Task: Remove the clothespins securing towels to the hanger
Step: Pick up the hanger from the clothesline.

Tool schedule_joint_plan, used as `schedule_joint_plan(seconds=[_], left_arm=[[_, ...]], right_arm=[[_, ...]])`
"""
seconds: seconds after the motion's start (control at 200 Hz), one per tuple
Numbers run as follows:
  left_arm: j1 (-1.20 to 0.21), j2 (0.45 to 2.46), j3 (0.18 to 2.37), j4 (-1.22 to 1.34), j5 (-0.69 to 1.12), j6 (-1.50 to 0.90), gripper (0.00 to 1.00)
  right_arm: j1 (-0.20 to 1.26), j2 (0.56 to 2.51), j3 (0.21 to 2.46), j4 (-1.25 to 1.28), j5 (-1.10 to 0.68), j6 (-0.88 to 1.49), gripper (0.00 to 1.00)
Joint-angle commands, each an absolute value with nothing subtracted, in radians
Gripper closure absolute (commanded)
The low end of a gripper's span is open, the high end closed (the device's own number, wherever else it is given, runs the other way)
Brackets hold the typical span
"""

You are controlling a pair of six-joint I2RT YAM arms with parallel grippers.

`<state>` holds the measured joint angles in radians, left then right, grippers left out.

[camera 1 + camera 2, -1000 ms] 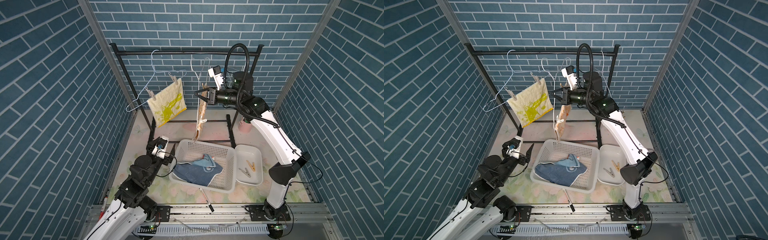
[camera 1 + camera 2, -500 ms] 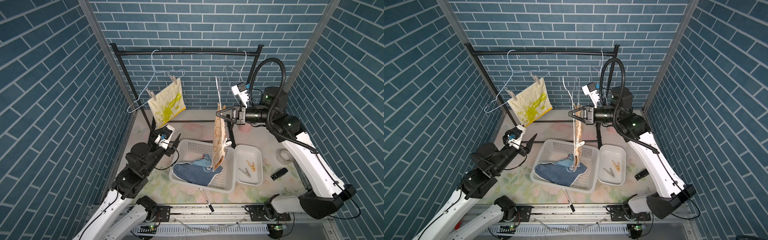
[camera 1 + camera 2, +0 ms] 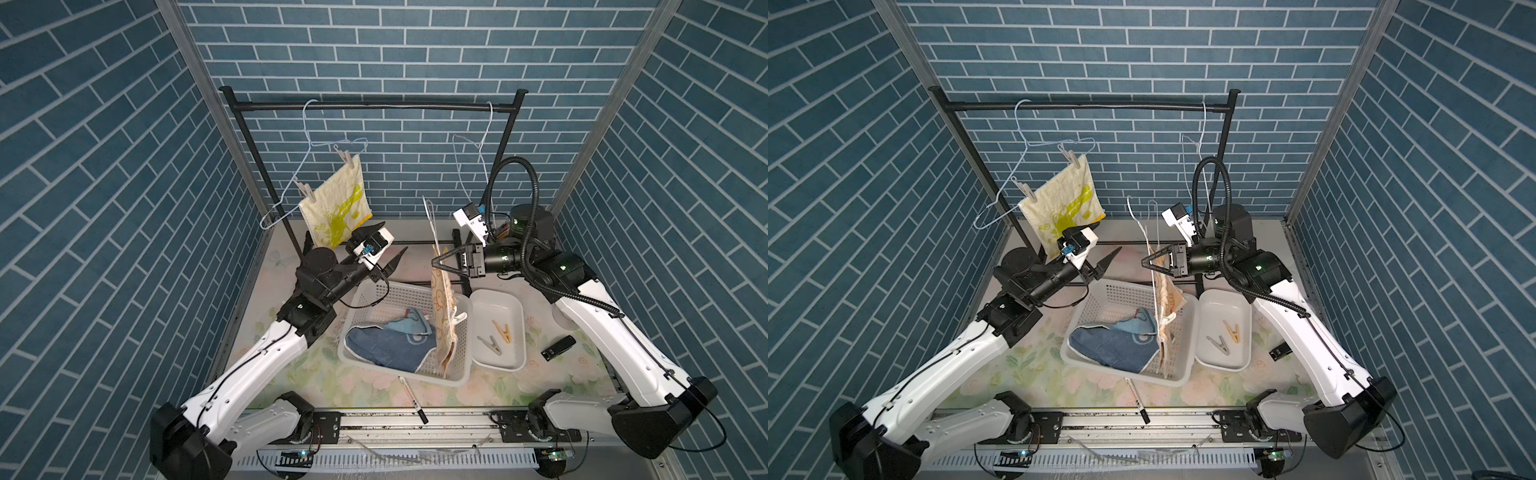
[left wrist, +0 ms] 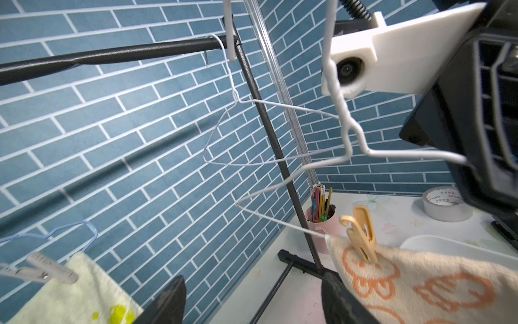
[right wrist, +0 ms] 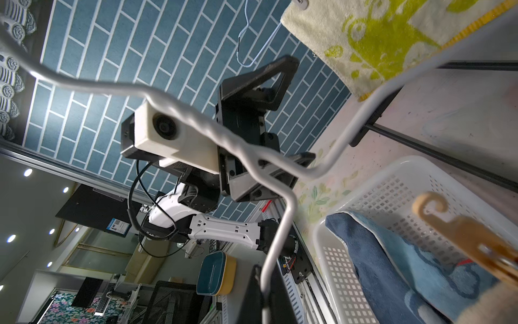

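Observation:
My right gripper (image 3: 434, 262) (image 5: 265, 297) is shut on a white wire hanger (image 3: 430, 216), held off the rail above the basket. From it hangs the orange-cream towel (image 3: 442, 316) (image 4: 420, 283), pinned by a tan clothespin (image 4: 361, 235) (image 5: 462, 232). My left gripper (image 3: 392, 245) (image 4: 252, 303) is open, empty, raised just left of that towel. The pale yellow towel (image 3: 336, 208) hangs on a blue hanger (image 3: 307, 153) with two grey clothespins (image 3: 353, 160) (image 3: 305, 191). The blue towel (image 3: 386, 340) lies in the basket.
A white perforated basket (image 3: 399, 370) sits centre, with a white tray (image 3: 505, 365) to its right holding a tan clothespin (image 3: 503, 331) and a grey one (image 3: 490, 343). An empty white hanger (image 3: 473, 166) stays on the black rail (image 3: 374, 106). A marker pen (image 3: 411, 399), pencil cup (image 4: 322, 207) and tape roll (image 4: 445, 203) are nearby.
The right arm carried the hanger and orange-cream towel off the rail, forward and down over the basket. The left arm rose and reached toward it, jaws open.

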<state>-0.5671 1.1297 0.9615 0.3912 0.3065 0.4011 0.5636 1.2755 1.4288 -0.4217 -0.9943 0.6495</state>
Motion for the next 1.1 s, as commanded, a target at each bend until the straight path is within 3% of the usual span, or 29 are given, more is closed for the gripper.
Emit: schedule_joint_plan(seconds=[0.0,0.385,0.76,1.095], left_arm=[[-0.561,1.222,1.019,0.649,0.384,0.411,0.22],[-0.561,1.524,1.141,0.902,0.536,0.405,0.29],[-0.561,1.605,1.241,0.931,0.562,0.397,0.42],[-0.562,1.578,1.238,0.871,0.579,0.455,0.81]], right_arm=[[0.563,1.232,1.434,-0.329,-1.041,0.681,1.0],[0.568,1.243,1.417,-0.251,-1.055,0.739,1.0],[0.572,1.262,1.416,-0.244,-1.06,0.747,1.0],[0.572,1.278,1.418,-0.238,-1.062,0.744,1.0]])
